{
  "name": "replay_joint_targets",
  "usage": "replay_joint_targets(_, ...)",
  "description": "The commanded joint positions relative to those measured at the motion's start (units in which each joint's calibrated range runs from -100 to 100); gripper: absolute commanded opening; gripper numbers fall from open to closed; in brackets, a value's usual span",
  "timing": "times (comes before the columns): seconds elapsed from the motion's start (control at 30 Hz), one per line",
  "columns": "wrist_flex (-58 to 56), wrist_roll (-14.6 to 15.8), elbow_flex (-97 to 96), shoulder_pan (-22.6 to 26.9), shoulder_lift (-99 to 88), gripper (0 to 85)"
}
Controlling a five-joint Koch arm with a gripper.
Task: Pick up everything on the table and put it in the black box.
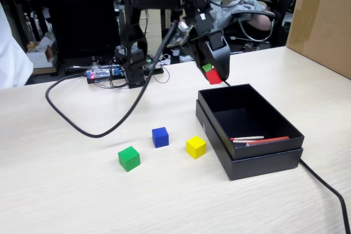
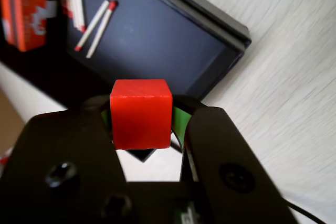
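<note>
Nearest the wrist camera, the black plastic hand (image 2: 142, 129) is clamped on a small red cube (image 2: 140, 114), one jaw pressing each side, with green pads showing just inside the jaws. From the fixed view the same hand (image 1: 213, 75) hangs in the air with the red cube (image 1: 214, 76) at its tip, just over the far left corner of the open black cardboard box (image 1: 258, 160), clear of its rim.

Looking down through the wrist view, the black box (image 2: 157, 40) sits below the cube, and its dark floor carries several red-tipped matchsticks (image 2: 97, 27); an orange matchbox-like packet (image 2: 23, 9) lies at the picture's left edge. The fixed view shows a few thin red-and-white sticks (image 1: 255, 140) lying along the near inside wall of the box.

On the pale wooden tabletop (image 1: 66, 190), to the left of the box in the fixed view, three small cubes rest apart from each other: a green cube (image 1: 129, 158) farthest left and nearest the camera, a blue cube (image 1: 160, 136) behind it, and a yellow cube (image 1: 196, 147) near the box's left wall but not touching it. A thick black cable (image 1: 88, 129) loops across the tabletop from the arm's base.
</note>
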Motion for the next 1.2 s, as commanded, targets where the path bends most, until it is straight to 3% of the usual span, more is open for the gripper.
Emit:
replay_joint_targets(0.0, -0.51, 1.07, 7.90, 0.63, 4.47, 9.3)
replay_joint_targets(0.53, -4.40, 3.66, 20.32, -0.29, 30.40, 10.4)
replay_joint_targets(0.6, -4.74, 3.66, 20.14, -0.34, 31.43, 20.3)
replay_joint_targets(0.73, -5.09, 3.61, 20.05, -0.29, 31.78, 25.7)
replay_joint_targets(0.93, -5.95, 3.66, 19.24, -0.20, 27.65, 37.5)
replay_joint_targets(1.17, -5.95, 3.37, 20.51, -2.59, 4.01, 37.4)
